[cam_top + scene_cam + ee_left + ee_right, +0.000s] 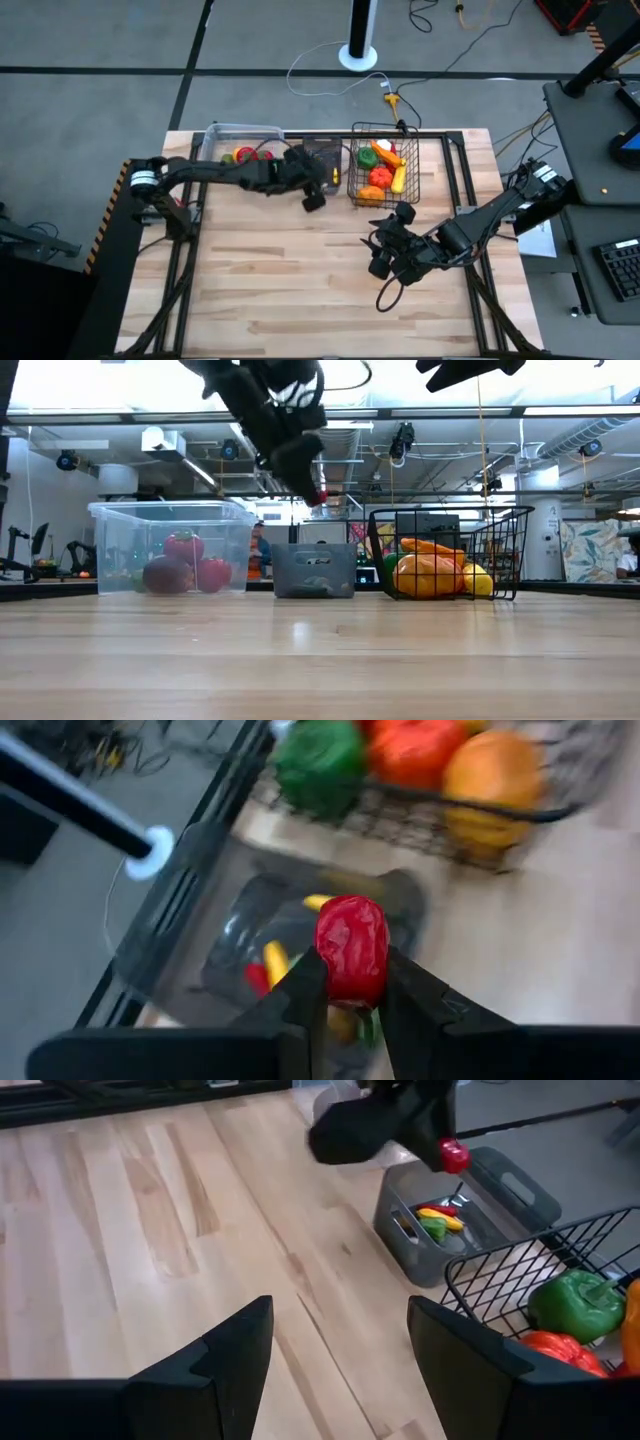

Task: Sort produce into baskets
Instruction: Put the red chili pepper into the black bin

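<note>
Baskets line the table's [300,280] far edge: clear tub [172,550], wire-mesh basket [383,172] (peppers inside), dark bin [470,1210] between them. Left gripper [347,995] hangs above the bin, jaws clamped on a small red pepper [352,948]. Right gripper [340,1345] hovers mid-table, jaws apart.

Two dark arms are seen, built of black tubular links joined by rounded joints. On the left arm [200,172] a silver-white band is carried near the shoulder, and a like pale collar is seen on the right arm [500,212] near its base. A black cable is looped from the right arm's wrist. The left gripper [350,1005] and right gripper [340,1350] are each formed of two matte black, angular fingers [215,1355] with flat faces.
</note>
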Available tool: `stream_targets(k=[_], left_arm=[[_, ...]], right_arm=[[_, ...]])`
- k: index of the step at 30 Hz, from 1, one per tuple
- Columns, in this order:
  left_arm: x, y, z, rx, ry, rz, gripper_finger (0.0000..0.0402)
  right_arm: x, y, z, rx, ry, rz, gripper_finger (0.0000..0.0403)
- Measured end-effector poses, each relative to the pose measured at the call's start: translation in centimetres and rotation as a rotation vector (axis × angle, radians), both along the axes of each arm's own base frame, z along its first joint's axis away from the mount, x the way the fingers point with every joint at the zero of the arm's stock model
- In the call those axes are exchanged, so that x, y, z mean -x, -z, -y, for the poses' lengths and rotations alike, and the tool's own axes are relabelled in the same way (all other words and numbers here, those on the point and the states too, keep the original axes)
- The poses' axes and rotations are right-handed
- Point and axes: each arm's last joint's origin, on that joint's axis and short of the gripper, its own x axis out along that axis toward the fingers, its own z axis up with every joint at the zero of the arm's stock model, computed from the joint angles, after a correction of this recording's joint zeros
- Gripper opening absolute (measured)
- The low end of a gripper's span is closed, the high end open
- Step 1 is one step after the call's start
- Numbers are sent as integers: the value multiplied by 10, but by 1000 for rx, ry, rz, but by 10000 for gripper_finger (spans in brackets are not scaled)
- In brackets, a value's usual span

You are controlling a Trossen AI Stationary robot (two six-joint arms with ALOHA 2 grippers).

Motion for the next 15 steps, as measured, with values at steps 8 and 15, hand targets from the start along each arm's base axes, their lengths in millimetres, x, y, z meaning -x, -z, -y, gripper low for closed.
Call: stream_targets(k=[8,15], left_arm=[[3,5,-33,-3,-86,-8,86],[4,6,-35,-40,-114,-17,122]], right_arm=[[0,0,0,13,2,-3,224],[0,0,0,13,3,-3,224]])
